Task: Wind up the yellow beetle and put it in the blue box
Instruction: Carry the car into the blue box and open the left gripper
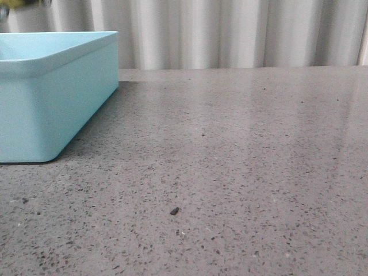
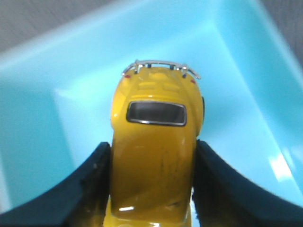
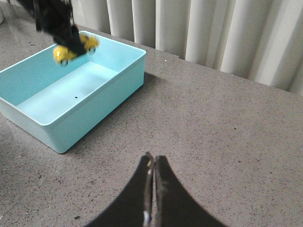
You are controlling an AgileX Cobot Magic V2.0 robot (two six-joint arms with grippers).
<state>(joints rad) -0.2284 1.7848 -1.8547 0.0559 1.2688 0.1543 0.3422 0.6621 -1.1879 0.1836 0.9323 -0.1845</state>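
Observation:
My left gripper (image 2: 152, 189) is shut on the yellow beetle (image 2: 154, 142), its black fingers (image 2: 90, 184) pressed on both flanks. It holds the car in the air over the inside of the blue box (image 2: 251, 94). The right wrist view shows the same: the left gripper (image 3: 64, 40) with the beetle (image 3: 75, 48) above the far part of the box (image 3: 113, 94). My right gripper (image 3: 152, 163) is shut and empty, low over bare table well to the side of the box. In the front view the box (image 1: 52, 98) shows at the left, with a blurred bit of the beetle and gripper in the top corner above it.
A grey speckled stone tabletop (image 1: 230, 172) spreads in front and right of the box. A pale pleated curtain (image 1: 230, 29) hangs behind the table's far edge. A small dark speck (image 3: 75, 98) lies on the box floor.

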